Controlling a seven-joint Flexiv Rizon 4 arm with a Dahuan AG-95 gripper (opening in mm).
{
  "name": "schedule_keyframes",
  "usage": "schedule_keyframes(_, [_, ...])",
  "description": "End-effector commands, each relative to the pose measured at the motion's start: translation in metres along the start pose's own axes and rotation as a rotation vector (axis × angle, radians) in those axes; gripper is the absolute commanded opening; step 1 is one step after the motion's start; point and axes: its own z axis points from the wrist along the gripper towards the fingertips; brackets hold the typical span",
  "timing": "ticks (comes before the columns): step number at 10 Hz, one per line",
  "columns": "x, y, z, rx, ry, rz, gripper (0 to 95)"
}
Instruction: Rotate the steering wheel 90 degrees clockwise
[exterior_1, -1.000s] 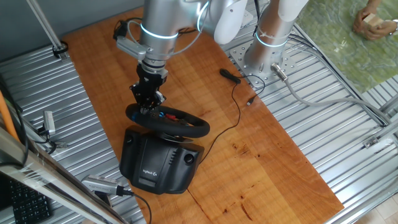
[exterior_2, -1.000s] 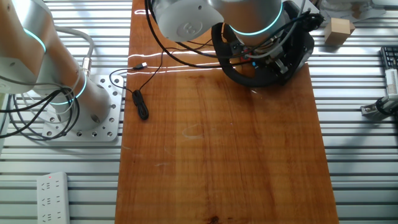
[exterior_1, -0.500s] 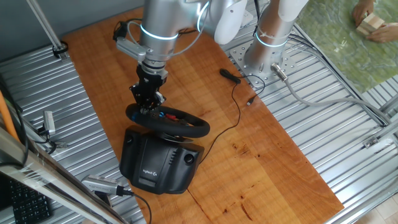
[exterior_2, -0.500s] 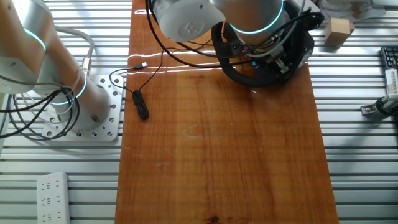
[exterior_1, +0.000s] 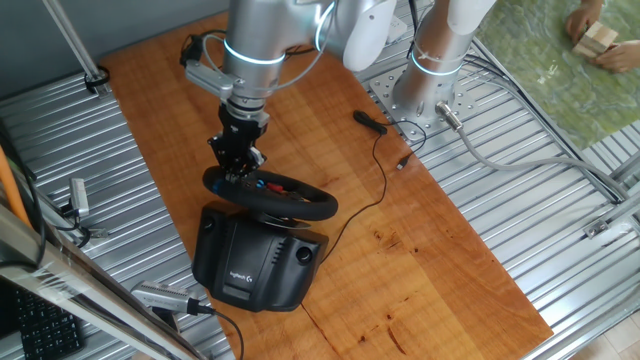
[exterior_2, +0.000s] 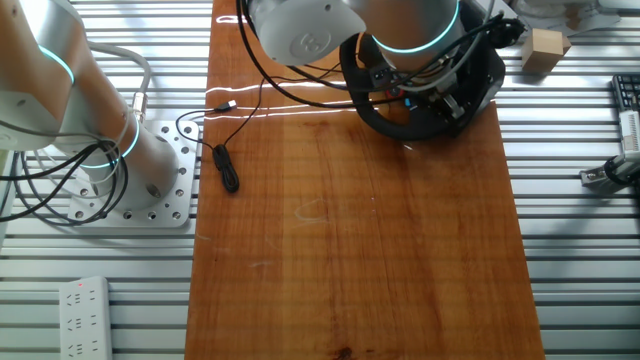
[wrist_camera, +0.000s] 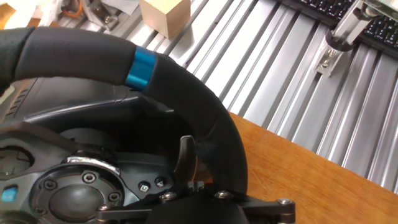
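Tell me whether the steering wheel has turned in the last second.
No. In one fixed view the steering wheel sits the same against its black base as before, and the gripper on its rim has not shifted.

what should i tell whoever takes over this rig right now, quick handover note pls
Gripper: down at the rim of the steering wheel, on the side away from the base; the hand view shows one finger against the inner edge of the rim. Whether the jaws are clamped cannot be told.
Wheel: mounted on its base at the table edge. In the hand view the blue strip sits off along the rim from the finger.
Done: arm has reached the rim.
Left: how far the wheel has turned cannot be read from these views; confirm the grip, then complete the 90 degree clockwise turn and release.
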Motion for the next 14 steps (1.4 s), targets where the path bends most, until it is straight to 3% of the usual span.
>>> schedule_keyframes(1, [0.0016,-0.0011,0.0018,0.0,-0.004,-0.002,0.0])
schedule_keyframes(6, [0.0049,-0.0013,0.0042,-0.004,-0.004,0.0,0.0])
schedule_keyframes(9, [0.0113,0.0002,0.0069,-0.003,-0.015,0.003,0.0])
schedule_keyframes(14, [0.0109,0.0015,0.0045,-0.005,-0.035,0.002,0.0])
